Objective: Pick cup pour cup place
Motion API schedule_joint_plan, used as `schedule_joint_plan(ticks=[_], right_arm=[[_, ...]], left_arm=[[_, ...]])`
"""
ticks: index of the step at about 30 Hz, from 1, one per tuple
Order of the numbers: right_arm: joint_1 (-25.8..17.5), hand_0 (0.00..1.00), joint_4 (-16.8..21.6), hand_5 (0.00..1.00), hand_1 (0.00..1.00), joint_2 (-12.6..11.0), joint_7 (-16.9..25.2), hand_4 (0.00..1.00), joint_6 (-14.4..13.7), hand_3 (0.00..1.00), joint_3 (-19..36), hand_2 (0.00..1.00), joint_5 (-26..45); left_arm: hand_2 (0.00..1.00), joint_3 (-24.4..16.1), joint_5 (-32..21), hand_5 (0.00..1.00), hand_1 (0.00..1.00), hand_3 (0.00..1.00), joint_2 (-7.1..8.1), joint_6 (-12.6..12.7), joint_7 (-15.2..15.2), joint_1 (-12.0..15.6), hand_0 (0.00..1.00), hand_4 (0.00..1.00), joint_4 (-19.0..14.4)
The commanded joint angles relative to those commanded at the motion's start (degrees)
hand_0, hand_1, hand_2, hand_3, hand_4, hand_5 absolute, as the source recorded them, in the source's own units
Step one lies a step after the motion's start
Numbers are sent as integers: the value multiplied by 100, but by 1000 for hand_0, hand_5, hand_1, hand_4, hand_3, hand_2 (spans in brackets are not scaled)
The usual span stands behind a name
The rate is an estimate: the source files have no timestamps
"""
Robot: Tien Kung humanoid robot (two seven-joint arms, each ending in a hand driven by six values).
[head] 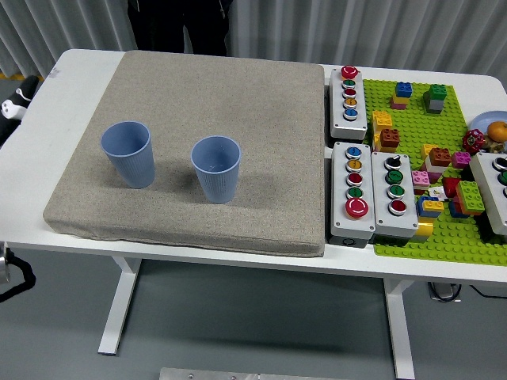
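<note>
A: How many cups does the scene hold?

B: Two, both blue, ribbed and upright on the grey mat (238,119). The left cup (127,153) stands near the mat's left side; the right cup (216,168) stands just right of it, the two apart.

A: Anything inside them?

B: Both look empty, though their depths are dim.

A: And the robot's hand?

B: Only a small black-and-white piece of the left hand (16,101) shows at the left edge, well apart from the cups; whether its fingers are wide or curled cannot be told.

A: What else?

B: Four grey button boxes, one (348,103) far, beside a green brick plate (455,229). No writing is readable.
</note>
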Motion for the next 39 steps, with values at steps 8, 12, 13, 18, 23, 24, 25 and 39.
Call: schedule_joint_plan(ticks=[8,12,13,18,23,24,25,39], right_arm=[[6,701,0,76,629,9,-14,2,-32,566,-46,560,34],[7,700,0,75,628,15,-31,2,-26,567,-105,561,91],[6,700,0,75,628,13,-38,2,-20,567,-126,561,100],[10,700,0,74,628,12,-33,2,-1,568,-193,562,177],[29,700,0,75,628,-1,-42,2,52,569,-241,562,194],[33,700,0,75,628,-1,-45,2,61,569,-241,562,185],[37,700,0,75,628,1,-49,2,69,569,-236,562,174],[28,700,0,77,628,4,-88,2,81,567,-183,561,104]], left_arm=[[998,42,-1414,619,927,998,367,-325,-168,-1221,940,998,813],[998,83,-2241,629,915,998,421,-511,-330,-1649,925,998,1280],[998,100,-2503,629,915,998,425,-657,-332,-1782,925,998,1460],[983,155,-3662,648,874,996,397,-1465,-48,-2164,901,998,2141],[889,646,-4817,928,814,898,341,-2619,248,-2561,838,943,2937],[889,738,-5077,928,814,898,312,-2880,255,-2614,838,943,3072],[889,829,-5338,928,814,898,275,-3140,251,-2651,838,943,3197],[888,706,-7563,998,821,892,105,-4025,214,-2559,839,931,3132]])
